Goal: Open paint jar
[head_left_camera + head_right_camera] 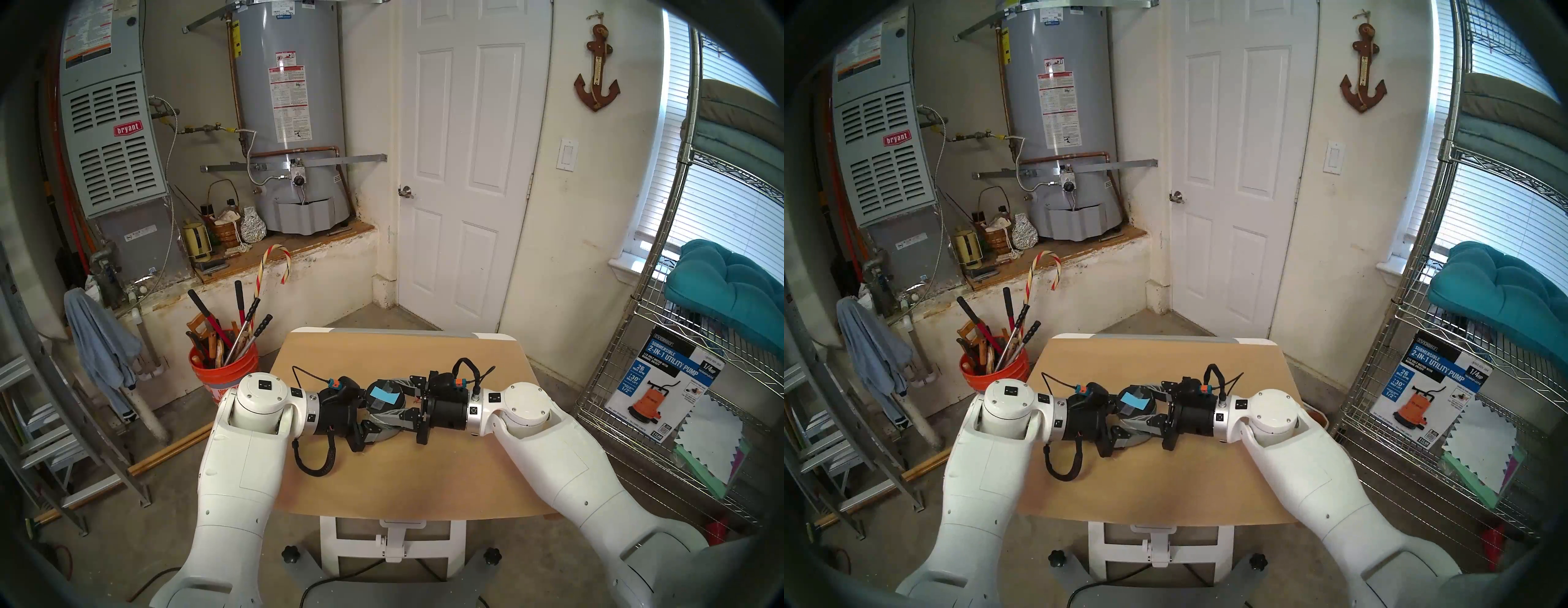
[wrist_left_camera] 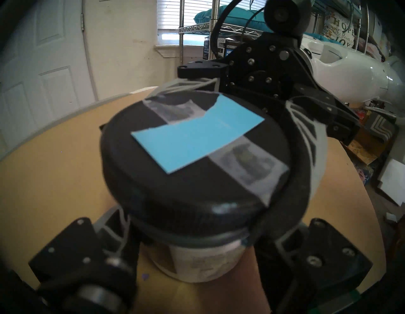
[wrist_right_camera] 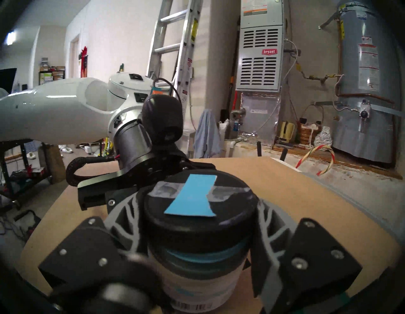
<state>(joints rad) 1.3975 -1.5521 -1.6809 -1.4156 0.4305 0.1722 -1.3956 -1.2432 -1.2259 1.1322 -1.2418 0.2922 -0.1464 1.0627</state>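
— Where is the paint jar?
— Above the table, between both claws.
— Their grip?
— Left gripper clasps the body; right gripper is clamped around the black lid.

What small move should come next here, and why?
Probably a twist of the right gripper about the lid's axis. Its fingers wrap the black lid, the left gripper clamps the paint jar below, and the lid sits fully seated, so unscrewing looks due.
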